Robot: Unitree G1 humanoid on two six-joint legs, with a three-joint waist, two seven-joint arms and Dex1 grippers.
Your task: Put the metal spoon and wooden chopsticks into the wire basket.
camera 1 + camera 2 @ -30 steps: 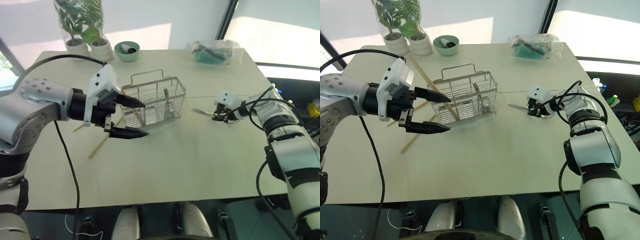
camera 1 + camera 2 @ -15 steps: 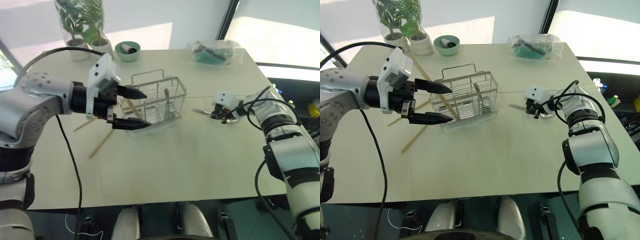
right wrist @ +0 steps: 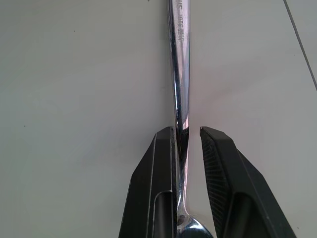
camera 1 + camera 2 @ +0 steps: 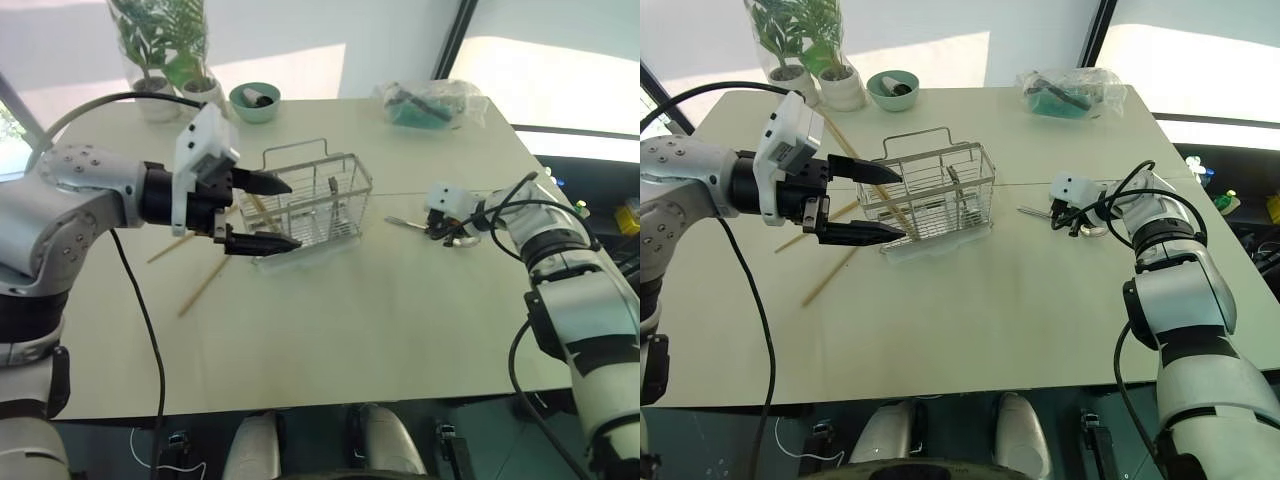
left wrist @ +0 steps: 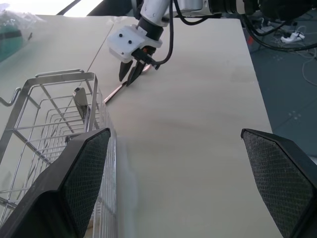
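The wire basket (image 4: 310, 205) stands near the middle of the table (image 4: 400, 300), toward its far half. One of the wooden chopsticks (image 4: 872, 185) leans tilted inside the basket, its top sticking out past the basket's left rim; two more lie flat on the table beside the basket's left side, toward the table's left edge. The left claw (image 4: 268, 214) hovers at the basket's left end, released, fingers spread wide with nothing between them. The metal spoon (image 3: 179, 74) lies flat on the table toward the right edge, its handle end close to the basket. The right claw (image 3: 187, 136) is lowered over it, fingers straddling the handle near the bowl, one finger touching it, a narrow gap at the other.
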